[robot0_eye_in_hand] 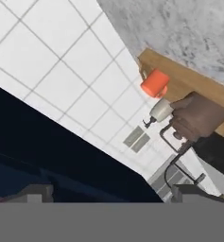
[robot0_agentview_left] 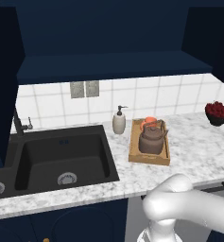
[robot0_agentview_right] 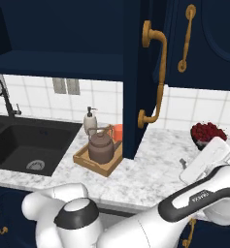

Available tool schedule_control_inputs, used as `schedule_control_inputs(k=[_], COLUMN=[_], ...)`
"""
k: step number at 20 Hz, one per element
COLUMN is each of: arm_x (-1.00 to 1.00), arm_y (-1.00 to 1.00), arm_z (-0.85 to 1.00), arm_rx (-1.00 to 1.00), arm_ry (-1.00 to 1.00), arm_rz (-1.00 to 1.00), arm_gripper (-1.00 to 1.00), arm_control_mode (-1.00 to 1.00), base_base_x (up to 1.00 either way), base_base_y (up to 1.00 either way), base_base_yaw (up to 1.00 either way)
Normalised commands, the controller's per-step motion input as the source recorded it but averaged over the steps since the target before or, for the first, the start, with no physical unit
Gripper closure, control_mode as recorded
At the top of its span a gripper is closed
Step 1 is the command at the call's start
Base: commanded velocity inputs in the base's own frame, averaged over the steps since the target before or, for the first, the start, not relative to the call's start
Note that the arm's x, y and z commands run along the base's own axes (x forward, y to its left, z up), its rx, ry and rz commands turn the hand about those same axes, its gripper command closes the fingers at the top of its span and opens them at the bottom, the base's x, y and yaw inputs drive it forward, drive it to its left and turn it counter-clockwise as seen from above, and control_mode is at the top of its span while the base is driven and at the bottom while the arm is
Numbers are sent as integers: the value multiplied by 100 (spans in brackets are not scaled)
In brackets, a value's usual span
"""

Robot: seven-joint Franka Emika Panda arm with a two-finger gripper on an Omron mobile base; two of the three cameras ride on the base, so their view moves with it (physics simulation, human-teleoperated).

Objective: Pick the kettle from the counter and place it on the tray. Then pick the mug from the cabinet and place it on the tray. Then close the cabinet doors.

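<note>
Dark claw [robot0_eye_in_hand: 108, 193] tips sit at the bottom of the hand view, set well apart and pinching nothing; spread. Beyond them lie white wall tiles and the navy cabinet [robot0_eye_in_hand: 47, 142] underside. Further out, the wooden tray [robot0_agentview_left: 149, 156] rests on the marble desk [robot0_agentview_left: 193, 151], just right of the cream soap dispenser [robot0_agentview_left: 119, 120]. The kettle [robot0_agentview_left: 152, 138] stands upright on the tray, with the orange mug [robot0_agentview_left: 150, 120] on the tray behind it, toward the wall. One cabinet door [robot0_agentview_right: 148, 72] stands open, edge-on, its brass handle [robot0_agentview_right: 157, 72] facing out. A bowl of red fruit [robot0_agentview_left: 219, 112] sits at the desk's right end, and the black sink [robot0_agentview_left: 61, 156] on the left.
</note>
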Motion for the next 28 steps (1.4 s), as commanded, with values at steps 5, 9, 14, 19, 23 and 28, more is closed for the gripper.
schedule_control_inputs(k=[5,9,14,19,23,28], arm_x=[7,19,17,5,0,0], arm_y=[8,33,50,55,54,58], arm_z=[65,64,50,49,56,56], arm_rx=[4,1,0,0,0,0], arm_ry=[-20,-13,-5,-6,-6,-5], arm_rz=[12,12,17,17,13,7], arm_gripper=[-100,-100,-100,-100,-100,-100], arm_control_mode=[-100,-100,-100,-100,-100,-100], base_base_x=[0,0,0,0,0,0], base_base_y=[0,0,0,0,0,0], base_base_yaw=[0,0,0,0,0,0])
